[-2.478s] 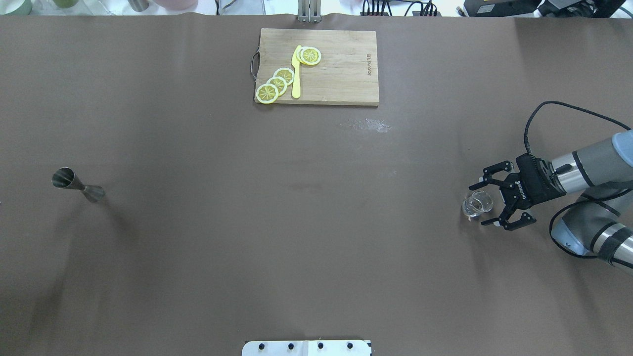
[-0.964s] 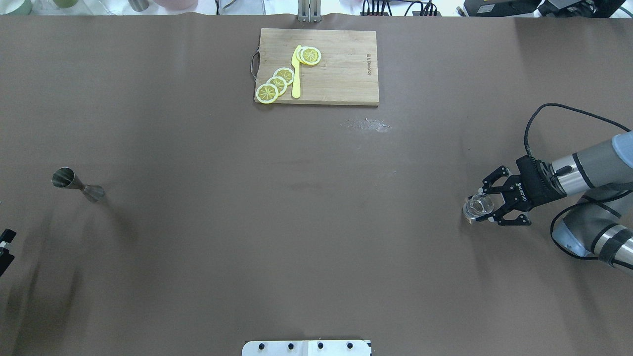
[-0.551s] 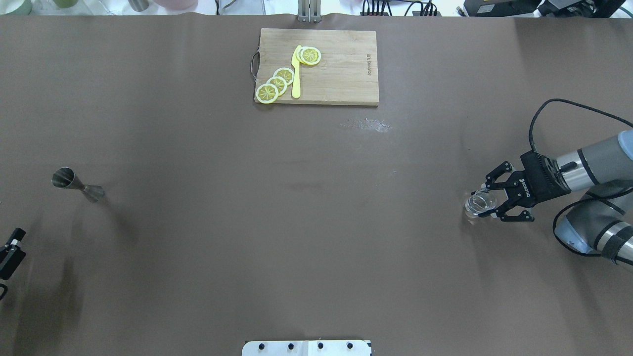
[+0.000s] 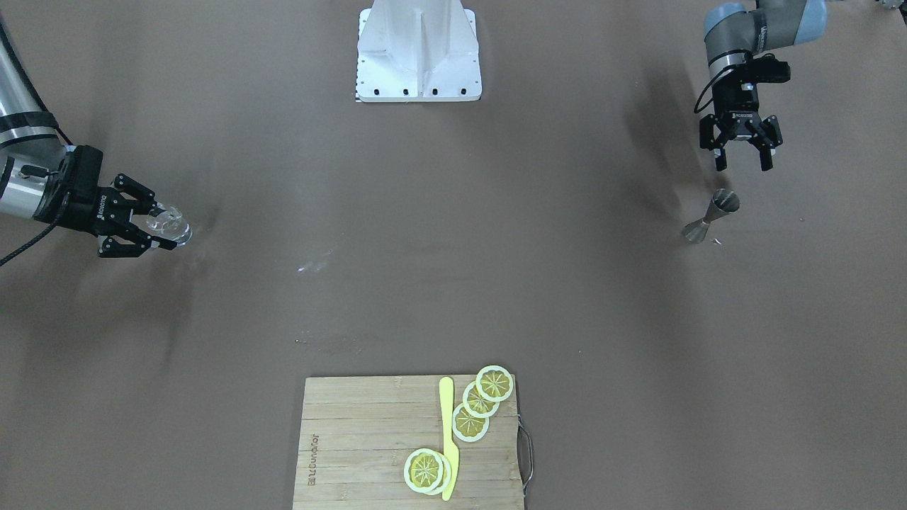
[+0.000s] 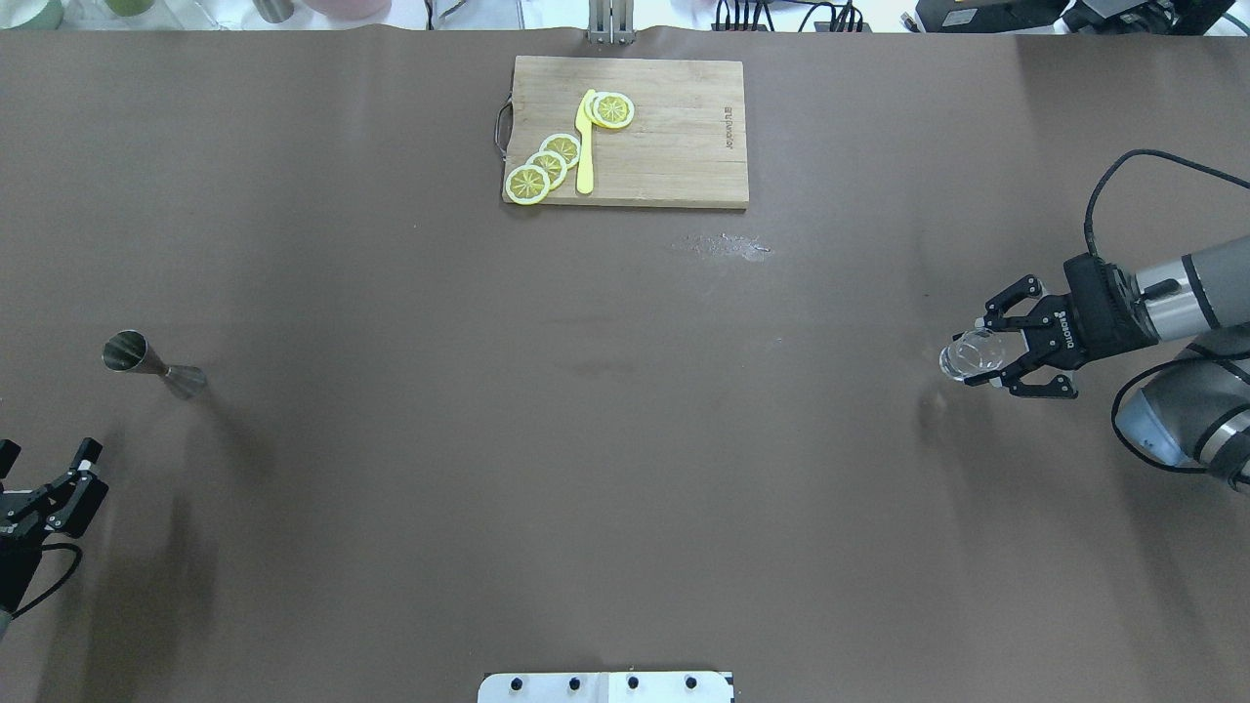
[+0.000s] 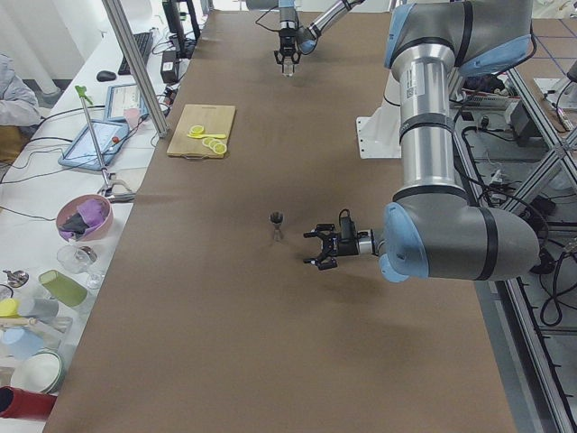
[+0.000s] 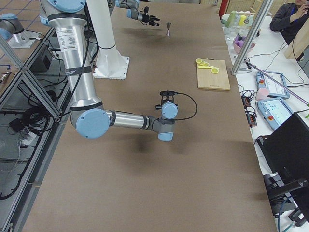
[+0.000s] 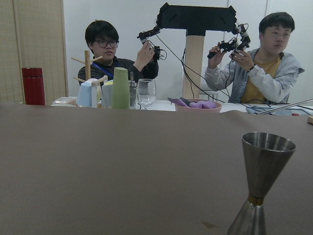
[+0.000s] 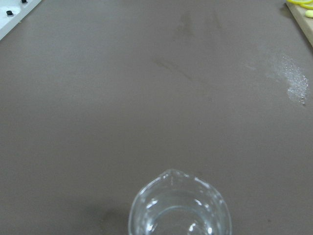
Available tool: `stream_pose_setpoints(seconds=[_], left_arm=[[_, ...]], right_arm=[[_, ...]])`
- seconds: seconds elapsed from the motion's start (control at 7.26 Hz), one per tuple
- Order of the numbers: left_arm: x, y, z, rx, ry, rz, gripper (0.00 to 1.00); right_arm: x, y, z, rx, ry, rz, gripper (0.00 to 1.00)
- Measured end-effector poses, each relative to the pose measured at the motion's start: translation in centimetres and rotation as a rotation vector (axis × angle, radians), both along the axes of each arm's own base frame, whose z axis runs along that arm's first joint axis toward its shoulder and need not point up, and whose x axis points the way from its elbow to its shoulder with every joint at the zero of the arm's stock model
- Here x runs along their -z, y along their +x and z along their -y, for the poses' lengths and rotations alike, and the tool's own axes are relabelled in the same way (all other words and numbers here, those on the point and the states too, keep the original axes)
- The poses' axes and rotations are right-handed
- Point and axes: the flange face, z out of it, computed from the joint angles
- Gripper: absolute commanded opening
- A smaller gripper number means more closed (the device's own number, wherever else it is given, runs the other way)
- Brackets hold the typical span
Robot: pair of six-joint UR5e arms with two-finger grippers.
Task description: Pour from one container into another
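I'm looking in on a robotics lab: grey-and-blue industrial arms (image 6: 433, 117) rise from a white base plate (image 4: 418, 53) at a long brown-covered worktop (image 5: 625, 439). Aluminium framing (image 6: 135, 65) and cables run alongside, a laptop (image 7: 285, 145) and tablet (image 6: 95, 144) sit on a side bench (image 6: 27, 244), and two operators (image 8: 105, 51) hold wired control rigs.

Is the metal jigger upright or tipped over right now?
Upright. The jigger stands on its lower cone on the table, mouth facing up, apart from the left end effector.
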Motion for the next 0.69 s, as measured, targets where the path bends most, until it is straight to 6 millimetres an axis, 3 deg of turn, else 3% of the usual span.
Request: stream_pose_setpoints(seconds=[0.41,0.69], left_arm=[[1.6,2.5,0.6,0.026,0.003,0.049,0.98],[1.3,3.0,1.3,0.057,0.002,0.064,0.98]], right_arm=[[1.3,2.3,2.5,-0.042,-0.019,-0.008,0.00],[3.0,3.8,4.6,-0.080,-0.011,0.001,0.00]])
